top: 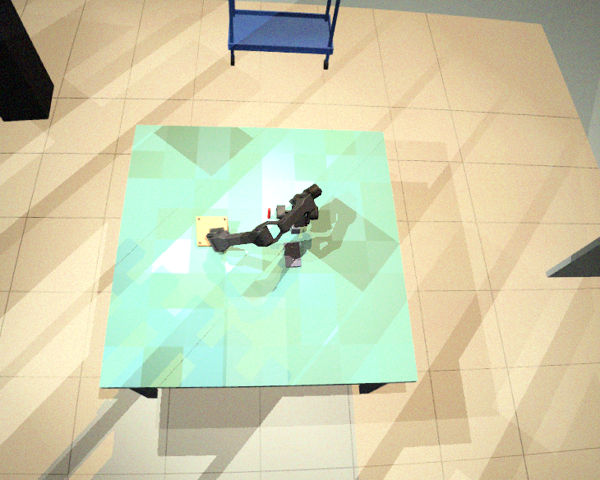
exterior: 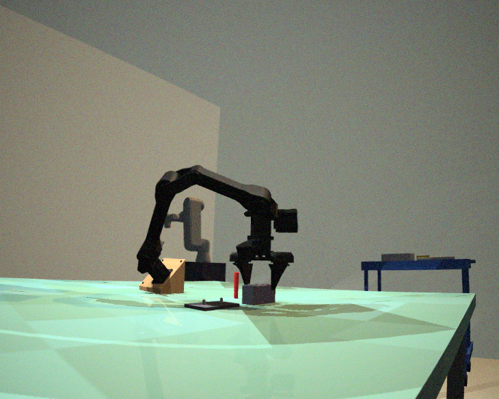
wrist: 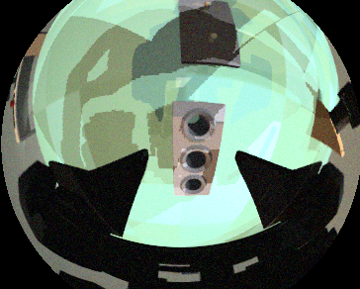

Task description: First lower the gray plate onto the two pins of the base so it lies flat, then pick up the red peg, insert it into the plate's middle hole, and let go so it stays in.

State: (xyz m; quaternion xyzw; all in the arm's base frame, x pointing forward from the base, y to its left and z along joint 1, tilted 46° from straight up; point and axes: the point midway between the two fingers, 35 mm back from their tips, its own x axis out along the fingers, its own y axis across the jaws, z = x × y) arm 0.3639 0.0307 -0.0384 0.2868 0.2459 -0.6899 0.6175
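From the top, a pale green table (top: 260, 325) stands on tan floor tiles (top: 475, 200); a blue cart (top: 279, 30) sits beyond it; the red peg (top: 268, 212) stands just beside the arm, the dark base (top: 293, 255) lies near it.

From the exterior, grey and beige walls back the table; the gripper (exterior: 261, 274) hangs above the gray plate (exterior: 258, 293), jaws wide apart and holding nothing; the peg stands upright just beside the plate, the pinned base flat in front of it.

From the wrist, the plate's three holes show between the fingers; the base lies beyond the plate; no writing can be read.
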